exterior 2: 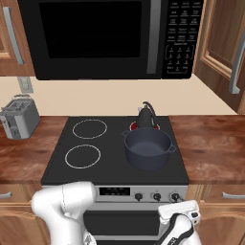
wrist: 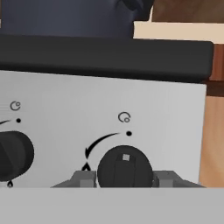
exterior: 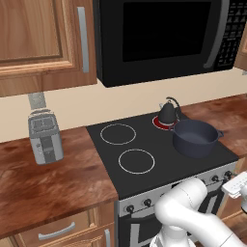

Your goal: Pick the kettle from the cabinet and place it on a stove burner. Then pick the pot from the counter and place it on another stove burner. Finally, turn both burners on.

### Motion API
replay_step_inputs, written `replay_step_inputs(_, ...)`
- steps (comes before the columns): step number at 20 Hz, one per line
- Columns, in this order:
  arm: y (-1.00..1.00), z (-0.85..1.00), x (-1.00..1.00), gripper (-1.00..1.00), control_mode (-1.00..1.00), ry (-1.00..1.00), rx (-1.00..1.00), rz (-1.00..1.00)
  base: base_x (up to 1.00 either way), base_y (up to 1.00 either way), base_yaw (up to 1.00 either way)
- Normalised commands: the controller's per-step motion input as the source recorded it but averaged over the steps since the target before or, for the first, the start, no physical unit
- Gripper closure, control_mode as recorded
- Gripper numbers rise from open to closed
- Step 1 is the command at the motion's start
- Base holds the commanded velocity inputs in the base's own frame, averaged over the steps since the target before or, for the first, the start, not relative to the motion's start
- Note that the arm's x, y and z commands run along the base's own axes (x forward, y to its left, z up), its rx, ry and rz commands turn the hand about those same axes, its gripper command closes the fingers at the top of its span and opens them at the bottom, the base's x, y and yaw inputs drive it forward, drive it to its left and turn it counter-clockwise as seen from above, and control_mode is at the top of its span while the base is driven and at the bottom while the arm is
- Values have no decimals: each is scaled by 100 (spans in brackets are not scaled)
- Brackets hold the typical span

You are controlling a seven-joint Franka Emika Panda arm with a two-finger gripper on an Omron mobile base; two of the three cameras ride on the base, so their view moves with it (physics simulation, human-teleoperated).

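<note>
At the stove front panel, far right end, we've got the gripper pinching the rightmost knob, one finger on each side of it, marker tab near top. Kettle sits on the rear-right burner, which looks lit red under it; pot is on the front-right burner just in front, nearly touching the kettle. So we judge placement done, one burner on, and this knob is prob the pot's. To do it well: keep wrist axis centred on the knob, rotate along the printed arrow, no push or pull, keep the pinch square so fingers don't slip off the round sides. Next knob to the left is well apart, no clash there. Panel edge is just right of the knob, wood cabinet side beyond it, so little room that way; cooktop lip overhangs above. Back straight out from the panel when done; open room is towards us.
</note>
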Motion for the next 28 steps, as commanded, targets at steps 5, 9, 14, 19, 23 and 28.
replay_step_inputs(5, 9, 3, 0, 100, -100, 0, -17, 2, 0, 0, 0)
replay_step_inputs(9, 0, 3, -6, 100, -100, -1, -23, 1, 0, 0, 0)
replay_step_inputs(14, 0, 5, -13, 100, -100, -1, -22, 0, 0, 0, 0)
replay_step_inputs(19, 0, 6, -16, 100, -100, -1, -22, 0, 0, 0, 0)
replay_step_inputs(23, 0, 7, -16, 100, -100, 0, -23, 0, 0, 0, 0)
replay_step_inputs(28, 0, 7, -17, 100, -100, 0, -23, 0, 0, 0, 0)
